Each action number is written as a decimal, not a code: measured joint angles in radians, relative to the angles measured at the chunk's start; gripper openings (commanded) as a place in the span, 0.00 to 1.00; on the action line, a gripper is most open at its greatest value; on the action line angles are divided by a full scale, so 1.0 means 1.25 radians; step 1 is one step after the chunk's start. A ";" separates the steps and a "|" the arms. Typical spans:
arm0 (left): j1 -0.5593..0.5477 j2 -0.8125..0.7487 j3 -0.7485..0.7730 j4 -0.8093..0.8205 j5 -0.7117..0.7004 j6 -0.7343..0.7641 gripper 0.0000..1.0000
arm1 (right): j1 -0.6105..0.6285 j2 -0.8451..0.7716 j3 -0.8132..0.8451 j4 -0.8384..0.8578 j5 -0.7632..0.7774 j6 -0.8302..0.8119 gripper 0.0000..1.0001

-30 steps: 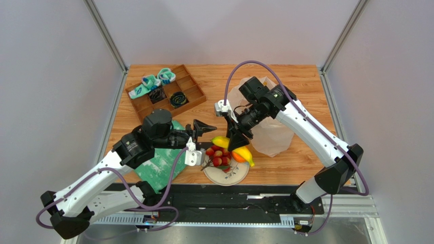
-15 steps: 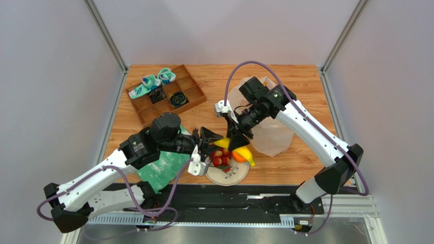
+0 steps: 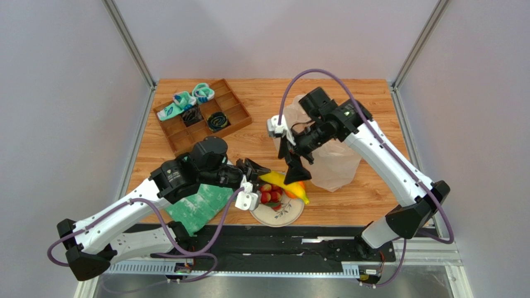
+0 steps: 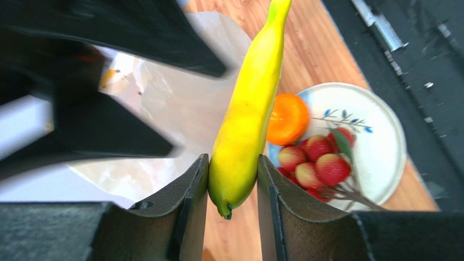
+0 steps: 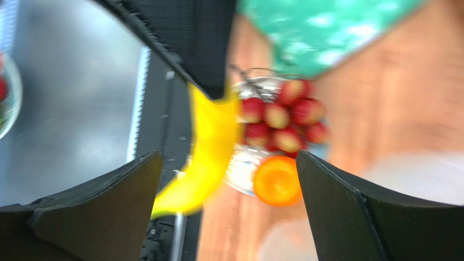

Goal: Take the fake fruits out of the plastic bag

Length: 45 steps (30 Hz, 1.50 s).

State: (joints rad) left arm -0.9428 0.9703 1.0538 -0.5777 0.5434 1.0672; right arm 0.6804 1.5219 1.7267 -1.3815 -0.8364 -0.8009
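Left hand (image 4: 233, 163) clamps the banana (image 4: 248, 103) over the plate (image 4: 381, 149); right hand (image 5: 227, 157), spread wide, hovers close above.

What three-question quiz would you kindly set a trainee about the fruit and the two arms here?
1. True or false: the left hand is clamped on one end of the banana.
2. Which fruit lies on the plate? A) the red fruit cluster B) purple grapes C) the banana
3. Fill in: the right hand has its jaws ____, both on the same side of the banana without touching it.

Key: 1 true; 2 A; 3 open.
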 measured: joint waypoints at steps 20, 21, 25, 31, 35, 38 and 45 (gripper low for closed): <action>0.144 0.067 -0.232 0.110 0.337 -0.985 0.00 | -0.290 -0.013 0.078 0.061 0.145 0.226 0.99; 0.154 0.085 -0.266 0.136 0.361 -1.027 0.00 | -0.290 -0.016 0.065 0.067 0.145 0.232 0.99; 0.170 0.148 -0.381 0.231 0.426 -1.175 0.00 | -0.290 -0.019 0.038 0.077 0.145 0.247 0.99; 0.187 0.164 -0.438 0.342 0.440 -1.341 0.00 | -0.290 -0.019 0.036 0.086 0.144 0.253 0.99; 0.213 0.137 -0.512 0.414 0.422 -1.463 0.00 | -0.290 -0.019 0.032 0.089 0.145 0.255 0.99; 0.215 0.082 -0.529 0.336 0.396 -1.487 0.00 | -0.290 -0.019 0.027 0.092 0.144 0.255 0.99; 0.236 0.022 -0.486 0.113 0.289 -1.463 0.00 | -0.290 -0.018 0.013 0.095 0.143 0.255 0.99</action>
State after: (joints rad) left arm -0.6483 0.9977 0.4458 -0.4366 0.9051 -0.7616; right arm 0.3176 1.4994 1.7435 -1.2629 -0.6575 -0.4824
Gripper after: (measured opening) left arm 0.411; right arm 0.989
